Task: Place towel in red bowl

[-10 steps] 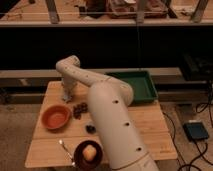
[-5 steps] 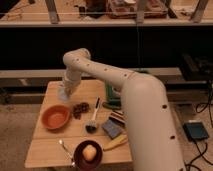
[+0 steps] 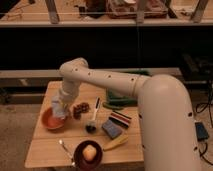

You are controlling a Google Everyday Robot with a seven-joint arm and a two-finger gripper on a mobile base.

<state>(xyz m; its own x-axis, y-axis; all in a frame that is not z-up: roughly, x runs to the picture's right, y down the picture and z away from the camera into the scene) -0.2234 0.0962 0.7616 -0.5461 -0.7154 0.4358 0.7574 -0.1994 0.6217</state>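
Wooden table [image 3: 50, 150] under dim light, and the end effector [image 3: 58, 111] hangs right over the red bowl [image 3: 52, 120], gripping the pale towel [image 3: 58, 109] so it can drop straight in, brush [image 3: 93, 116] off to its right.

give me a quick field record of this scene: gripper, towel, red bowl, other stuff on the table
gripper: gripper at the table's left side, over the red bowl
towel: pale towel at the gripper, hanging above the bowl's inside
red bowl: red bowl near the left edge of the wooden table
dark bowl: dark bowl at the front edge, holding a round yellowish fruit
others: spoon, brush, green tray
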